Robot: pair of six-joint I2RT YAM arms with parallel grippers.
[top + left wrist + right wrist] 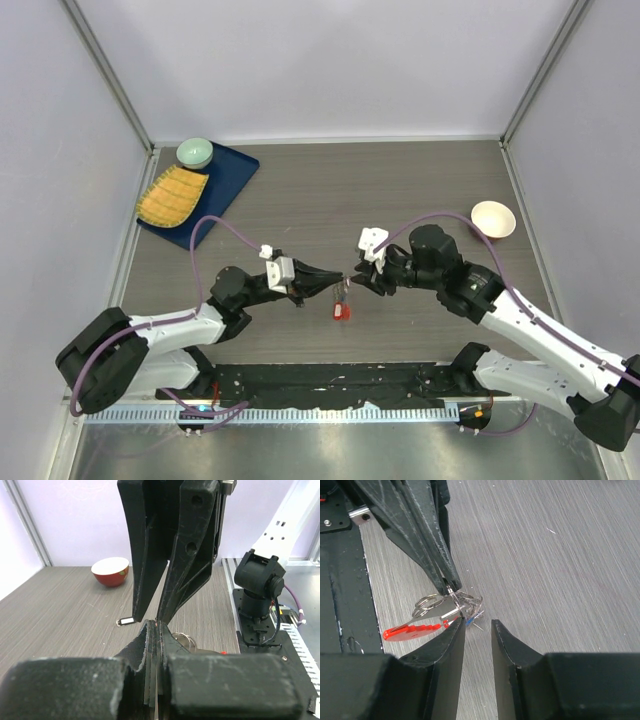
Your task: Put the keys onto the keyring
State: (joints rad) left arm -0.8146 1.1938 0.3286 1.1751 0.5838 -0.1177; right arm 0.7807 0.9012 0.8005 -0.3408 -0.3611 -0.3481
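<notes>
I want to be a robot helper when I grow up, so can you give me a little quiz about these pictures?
1. True or false: the left hand is pinching the keyring.
2. What colour is the mat on the blue tray? A yellow, B pink, C black.
3. Fill in: the right hand is ____.
Key: 1 true. 2 A. 3 open.

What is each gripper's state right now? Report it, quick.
Left gripper: closed, pinching the keyring.
Right gripper: partly open beside the keyring, nothing between its jaws.
</notes>
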